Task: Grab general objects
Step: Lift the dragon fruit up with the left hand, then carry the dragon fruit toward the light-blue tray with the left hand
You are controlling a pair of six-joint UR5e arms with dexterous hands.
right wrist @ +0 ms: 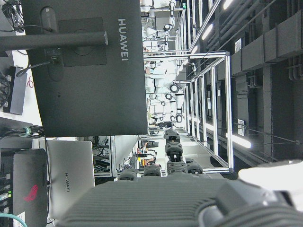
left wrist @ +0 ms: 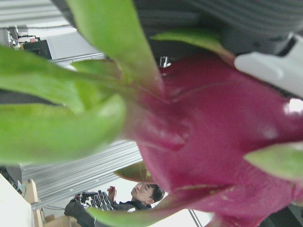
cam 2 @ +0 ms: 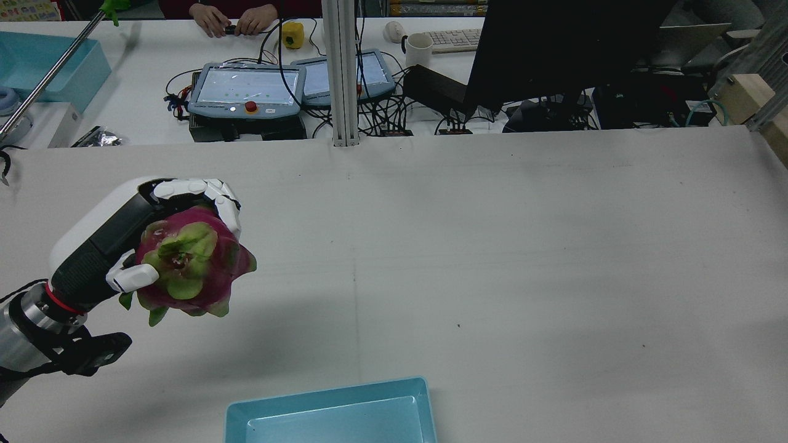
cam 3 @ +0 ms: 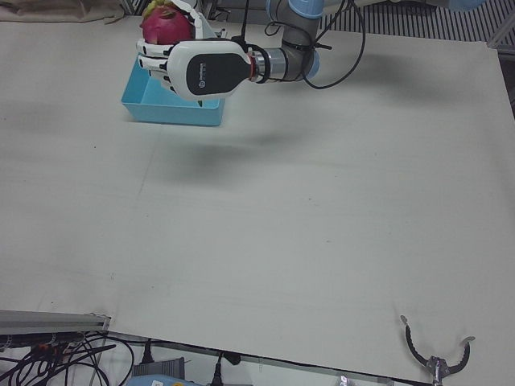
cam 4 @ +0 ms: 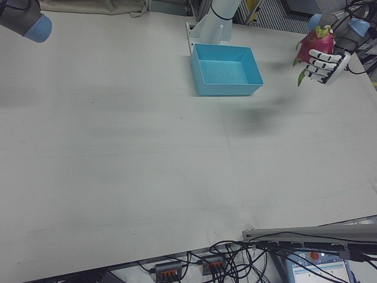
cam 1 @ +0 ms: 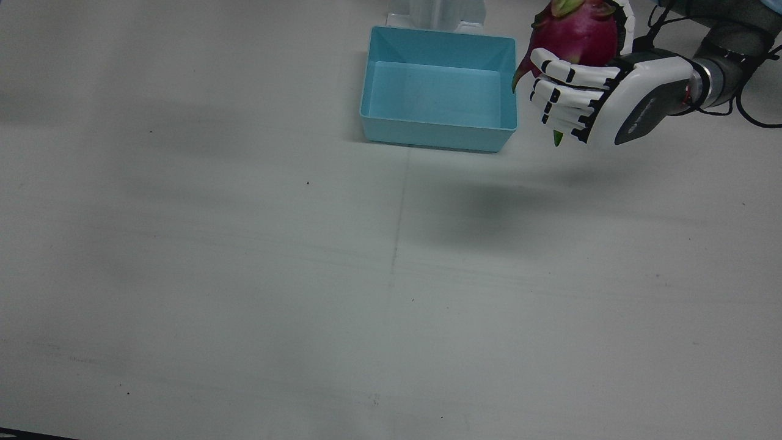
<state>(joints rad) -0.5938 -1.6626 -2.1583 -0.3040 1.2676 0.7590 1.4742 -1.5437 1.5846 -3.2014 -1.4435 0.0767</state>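
Note:
A magenta dragon fruit point(cam 1: 574, 33) with green scales is held in the air by my left hand point(cam 1: 611, 98), whose white fingers wrap its side. In the front view it hangs just right of the light-blue bin point(cam 1: 440, 131), which holds nothing. The rear view shows the fruit point(cam 2: 184, 264) in the hand point(cam 2: 117, 234) at the left, above the table and short of the bin point(cam 2: 326, 394). The fruit point(left wrist: 213, 142) fills the left hand view. Of my right hand point(right wrist: 165, 198) only a grey part shows at the bottom of its own view, pointing up at the room.
The fruit's shadow point(cam 1: 489, 211) lies on the white table in front of the bin. Beyond the table's far edge stand two teach pendants point(cam 2: 246, 89), a black monitor point(cam 2: 554, 49) and cables. A person's hands point(cam 2: 234, 21) rest on the far desk. A right arm joint point(cam 4: 23, 17) shows at the corner.

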